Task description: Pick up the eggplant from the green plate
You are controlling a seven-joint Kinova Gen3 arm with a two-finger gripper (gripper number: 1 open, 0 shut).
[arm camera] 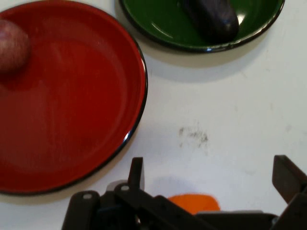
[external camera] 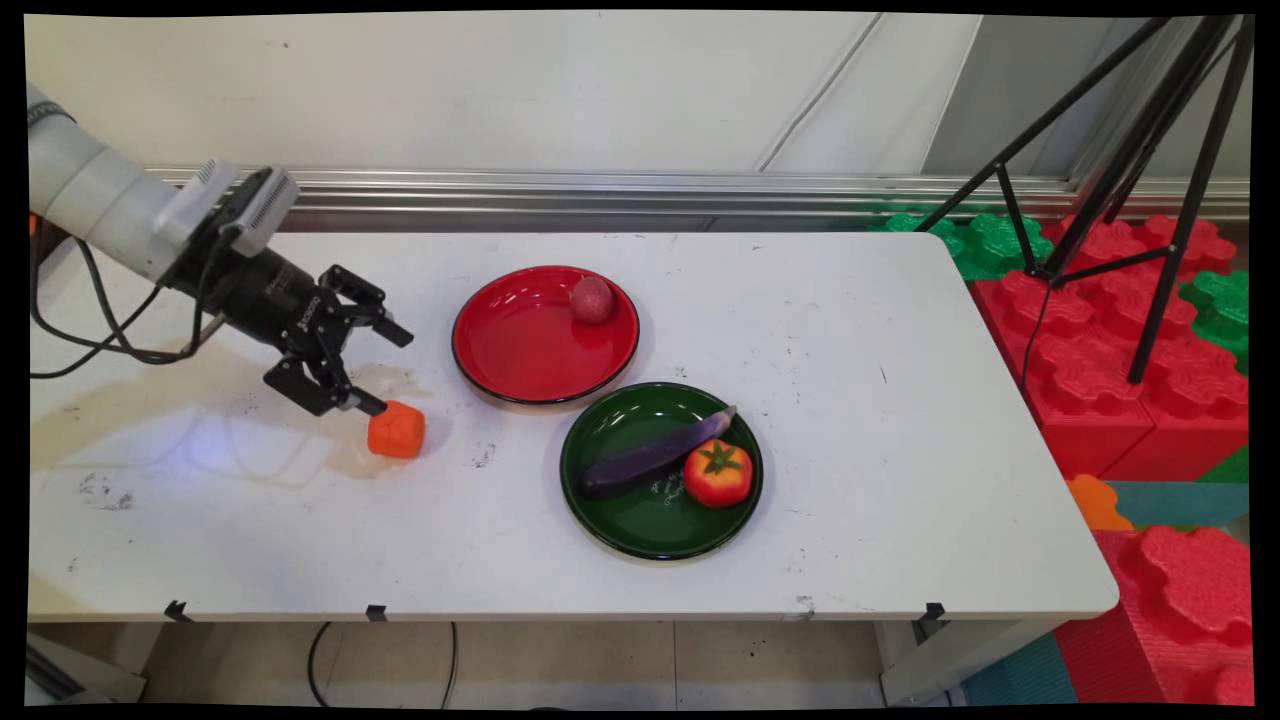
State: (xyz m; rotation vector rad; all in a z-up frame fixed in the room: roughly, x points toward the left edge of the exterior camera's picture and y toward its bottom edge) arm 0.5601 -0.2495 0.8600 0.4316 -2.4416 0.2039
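At the left of the main view the black two-finger gripper [external camera: 385,368] hangs over the white table [external camera: 850,400], angled down toward the right, with its fingers [external camera: 372,404] spread wide and gripping nothing. Just right of the lower finger, but well below it, a small orange rounded block, like a toy carrot piece [external camera: 396,430], sits directly on the table, outside both dishes; in the hand view it [arm camera: 194,203] peeks up between the linkage at the bottom edge, in the gap between the fingers. Further right, near the centre, a glossy round red plate with a dark rim [external camera: 520,350] carries one dull reddish ball-shaped fruit [external camera: 592,299] at its upper right edge. Below and right of it, just beside it, a glossy round green plate [external camera: 630,510] holds a long purple toy eggplant [external camera: 650,457] lying diagonally and a red toy tomato with a green stalk [external camera: 717,472] touching it. So three pieces lie on plates, while the orange piece is on the bare table and not yet lifted.
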